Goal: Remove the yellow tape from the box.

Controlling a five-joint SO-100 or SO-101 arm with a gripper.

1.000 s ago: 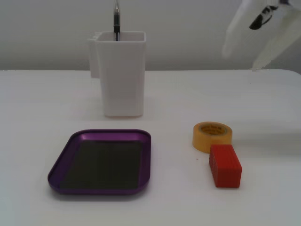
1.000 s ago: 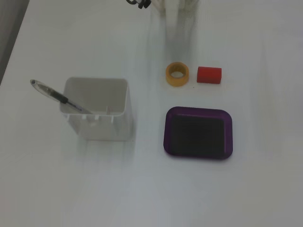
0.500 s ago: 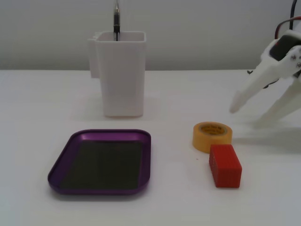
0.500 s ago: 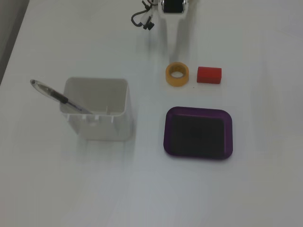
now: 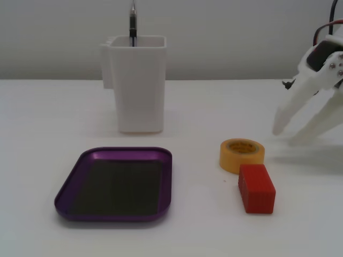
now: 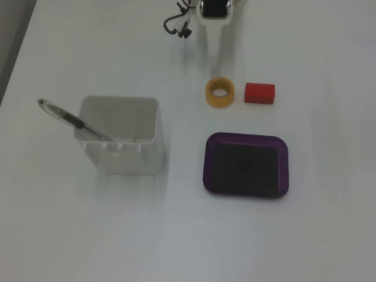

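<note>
The yellow tape (image 5: 242, 155) (image 6: 220, 93) lies flat on the white surface (image 5: 48, 128), outside the box (image 5: 116, 183) (image 6: 245, 165), touching a red block (image 5: 256, 188) in one fixed view. The hand (image 5: 288, 134) hangs near the tape, fingers spread, holding nothing. A white container (image 5: 137, 83) holds a pen (image 6: 70, 119).

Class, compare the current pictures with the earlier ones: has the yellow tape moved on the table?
No. In both fixed views the yellow tape sits in the same spot beside the red block, outside the purple box.
</note>
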